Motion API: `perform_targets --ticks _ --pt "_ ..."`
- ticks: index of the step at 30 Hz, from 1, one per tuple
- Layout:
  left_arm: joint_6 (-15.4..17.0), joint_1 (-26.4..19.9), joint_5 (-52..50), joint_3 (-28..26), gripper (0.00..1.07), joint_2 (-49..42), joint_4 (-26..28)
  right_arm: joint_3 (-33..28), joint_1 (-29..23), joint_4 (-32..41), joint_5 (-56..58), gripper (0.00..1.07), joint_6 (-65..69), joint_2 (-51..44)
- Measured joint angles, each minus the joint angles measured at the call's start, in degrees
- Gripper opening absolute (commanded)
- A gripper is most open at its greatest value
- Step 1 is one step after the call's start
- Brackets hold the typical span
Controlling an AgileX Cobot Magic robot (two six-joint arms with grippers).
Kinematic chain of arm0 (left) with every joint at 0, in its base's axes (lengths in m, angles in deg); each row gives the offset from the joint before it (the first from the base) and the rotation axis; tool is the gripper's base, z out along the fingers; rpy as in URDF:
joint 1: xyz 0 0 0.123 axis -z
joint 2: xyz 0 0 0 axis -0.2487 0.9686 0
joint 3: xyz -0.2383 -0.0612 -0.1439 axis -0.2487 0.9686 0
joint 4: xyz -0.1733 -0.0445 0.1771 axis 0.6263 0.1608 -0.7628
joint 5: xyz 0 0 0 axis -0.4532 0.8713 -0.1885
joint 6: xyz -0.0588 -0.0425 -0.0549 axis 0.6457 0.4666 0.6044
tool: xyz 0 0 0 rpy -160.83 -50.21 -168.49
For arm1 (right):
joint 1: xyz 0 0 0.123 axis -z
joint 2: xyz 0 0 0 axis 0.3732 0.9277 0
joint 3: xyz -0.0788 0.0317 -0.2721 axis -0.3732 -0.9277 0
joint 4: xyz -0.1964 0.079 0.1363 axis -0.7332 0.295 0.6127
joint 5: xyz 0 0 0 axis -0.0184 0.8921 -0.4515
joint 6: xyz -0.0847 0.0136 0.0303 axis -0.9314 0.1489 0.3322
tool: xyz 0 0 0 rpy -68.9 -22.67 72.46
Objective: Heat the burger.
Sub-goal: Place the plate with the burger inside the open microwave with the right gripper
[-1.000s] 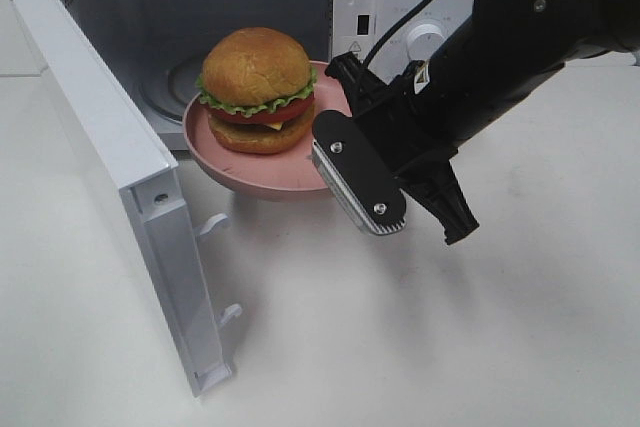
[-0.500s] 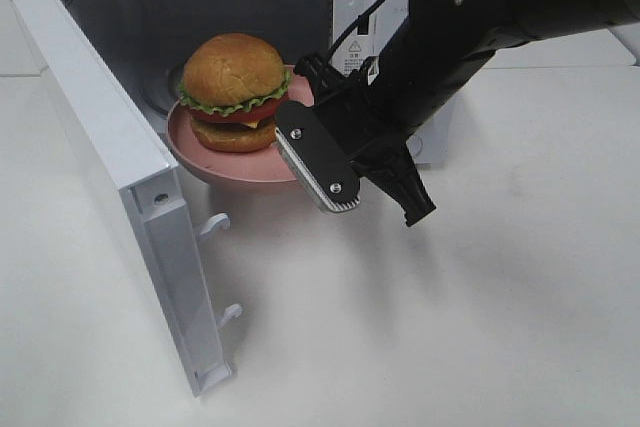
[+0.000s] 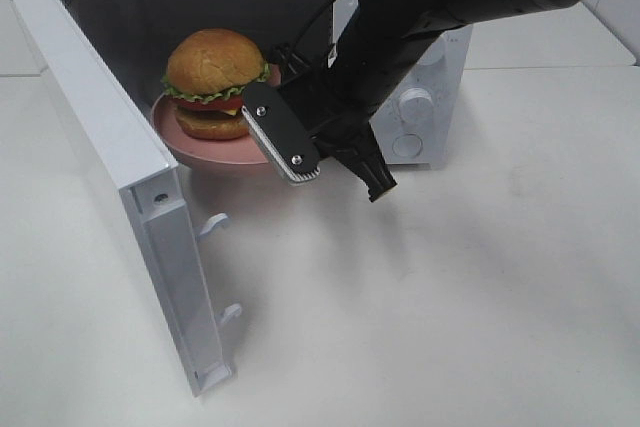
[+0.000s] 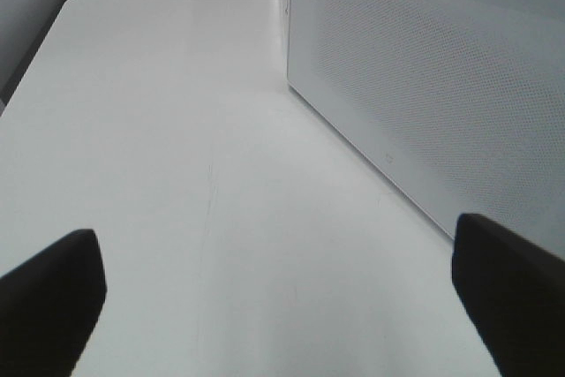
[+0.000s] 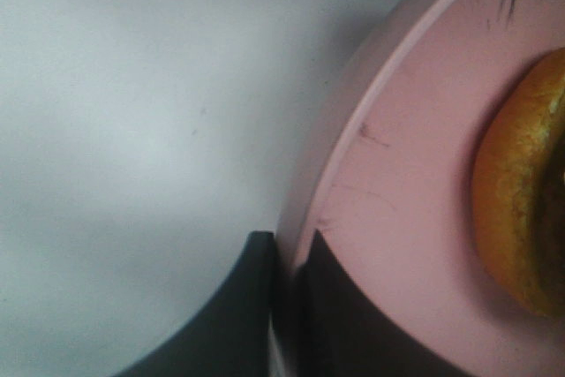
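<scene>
burger [image 3: 213, 82]: tall one with a domed golden-brown bun, green lettuce frill, red tomato layer and dark patty. It sat upright on a plate right at the mouth of the oven, partly inside the opening. The right wrist cam only caught the edge of its bun [image 5: 521, 209].
table [image 3: 450, 297]: plain white tabletop, closest to the high cam.
door [image 3: 110, 167]: flat white microwave door, swung wide open to the left, with latch hooks poking out of its edge.
right gripper [image 3: 262, 107]: black with a ridged grey pad, reaching in from the right and clamped tight on the plate's right rim. Up close, the gripper [image 5: 287, 249] had that rim pinched between two dark tips.
plate [image 3: 215, 155]: round, shallow, pink [image 5: 415, 200]. Couldn't tell if its underside touched the oven floor.
microwave [image 3: 420, 117]: white boxy oven with a dark cavity and round knobs on the right panel.
left gripper [image 4: 278, 284]: jaws spread wide with only tabletop between them, held high beside the microwave's dotted white wall [image 4: 424, 86].
</scene>
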Motion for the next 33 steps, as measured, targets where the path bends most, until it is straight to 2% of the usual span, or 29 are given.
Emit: perform_targets --ticks 6,10,21,33 --pt "0.00 0.00 0.00 0.00 1.00 0.00 0.00 4.35 -0.06 -1.15 0.92 0.00 3.38 2.52" --pt "0.00 0.00 0.00 0.00 1.00 0.00 0.00 9.17 -0.46 -4.98 3.38 0.00 7.73 5.39" --pt "0.00 0.00 0.00 0.00 1.00 0.00 0.00 16.33 -0.97 -6.30 6.13 0.00 11.52 10.60" --pt "0.00 0.00 0.00 0.00 1.00 0.00 0.00 26.87 -2.35 -10.89 7.68 0.00 18.96 16.56"
